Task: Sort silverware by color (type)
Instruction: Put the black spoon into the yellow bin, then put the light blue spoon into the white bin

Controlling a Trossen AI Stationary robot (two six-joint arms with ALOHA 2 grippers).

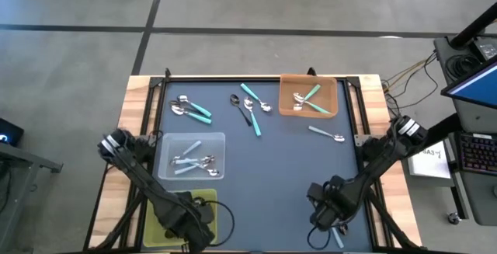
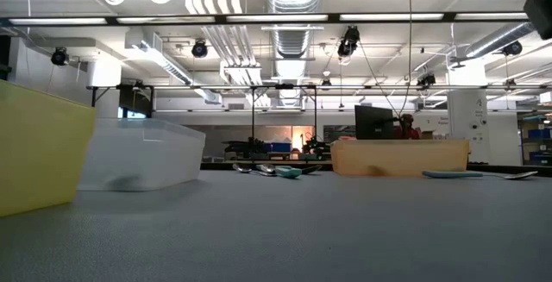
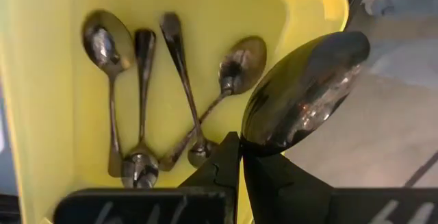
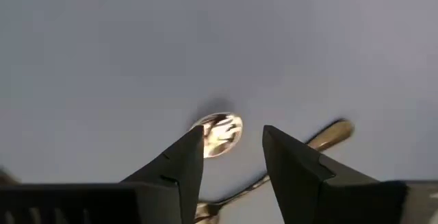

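The left gripper (image 3: 241,157), closed on a dark metal spoon (image 3: 304,94), was held over the yellow tray (image 3: 226,5) at the table's near left, where four like spoons (image 3: 157,94) lay. A clean release would be made only once the bowl was fully above the tray. The right gripper (image 4: 233,148), jaws apart, was poised over a spoon (image 4: 217,131) near the table's near right edge

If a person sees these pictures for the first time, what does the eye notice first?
Probably the left gripper, shut on a dark metal spoon above the yellow tray, where four similar spoons already lie. Next, the right gripper, open over a spoon on the table's near right side, and the orange tray of teal-handled spoons at the far side.
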